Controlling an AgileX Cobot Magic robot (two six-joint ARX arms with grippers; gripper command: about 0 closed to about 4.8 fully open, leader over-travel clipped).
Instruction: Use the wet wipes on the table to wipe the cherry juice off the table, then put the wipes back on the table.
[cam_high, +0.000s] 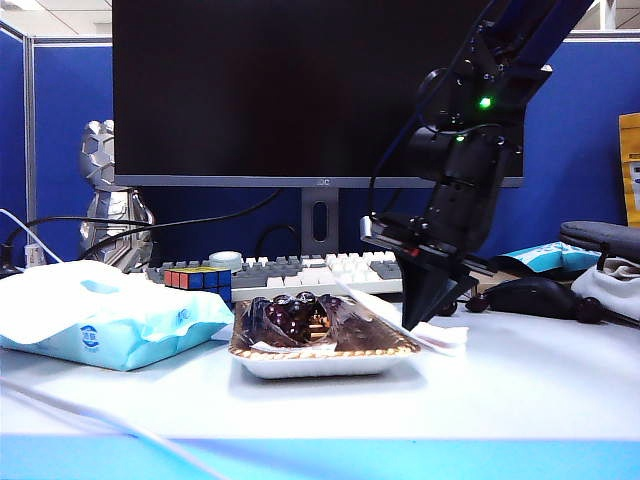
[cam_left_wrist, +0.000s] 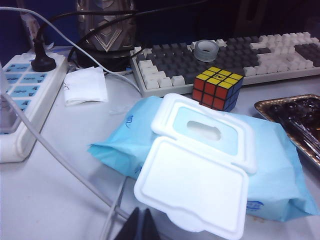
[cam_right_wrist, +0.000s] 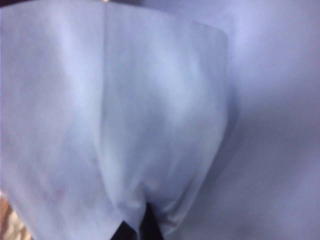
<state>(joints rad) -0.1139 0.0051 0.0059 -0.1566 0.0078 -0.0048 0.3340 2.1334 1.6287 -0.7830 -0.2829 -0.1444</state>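
My right gripper (cam_high: 415, 322) points down at the table (cam_high: 520, 390) just right of the food tray. It is shut on the wet wipes (cam_high: 445, 335), a thin white sheet slanting up from the fingertips over the tray's right edge. In the right wrist view the wet wipes (cam_right_wrist: 125, 125) fan out wide from the shut gripper (cam_right_wrist: 142, 226) over the white table (cam_right_wrist: 280, 125). The cherry juice is hidden; I see only a faint pinkish tinge on the sheet. My left gripper (cam_left_wrist: 141, 220) hangs shut and empty over the table (cam_left_wrist: 50, 200), next to the blue packet's open white flap (cam_left_wrist: 192, 190).
A white tray of dark cherries (cam_high: 320, 355) stands mid-table, touching distance left of the right gripper. A light-blue wipes packet (cam_high: 100, 320) lies at the left, with a Rubik's cube (cam_high: 198, 280), keyboard (cam_high: 300, 270) and monitor behind. A black mouse (cam_high: 530, 295) lies right; a power strip (cam_left_wrist: 25, 95) and cables lie far left.
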